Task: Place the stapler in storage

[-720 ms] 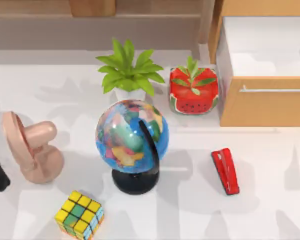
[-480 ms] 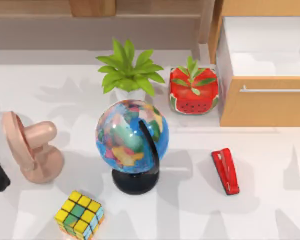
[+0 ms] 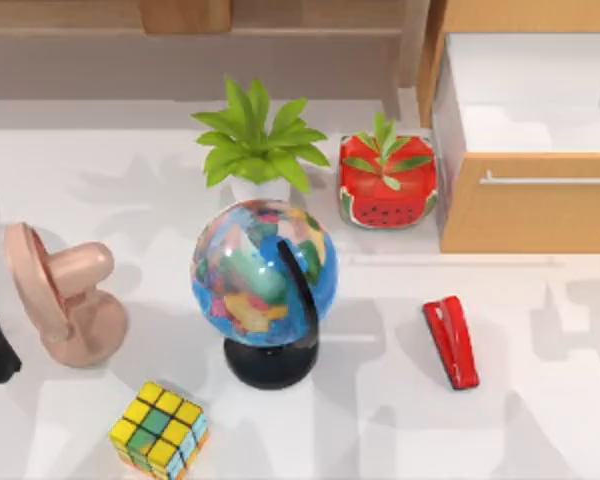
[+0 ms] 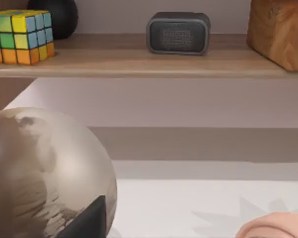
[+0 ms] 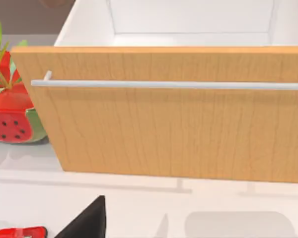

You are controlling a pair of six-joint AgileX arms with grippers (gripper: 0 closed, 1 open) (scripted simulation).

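Right now the stapler (image 3: 451,342) lies flat on the counter (image 3: 540,400), right of the globe (image 3: 264,272) and nearer than the open storage (image 3: 530,215), untouched. The right wrist view faces the drawer front, the stapler (image 5: 20,232) just at the frame's edge; whether the right tool is open I cannot tell. Probably best to descend across the stapler's narrow width, gripping mid-body, clear of the watermelon pot (image 3: 388,185).

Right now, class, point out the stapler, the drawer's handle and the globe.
stapler (image 3: 451,342): top view, middle of its red top.
handle (image 5: 174,85): right wrist view, middle of the silver bar.
globe (image 3: 263,272): top view, centre of the sphere.
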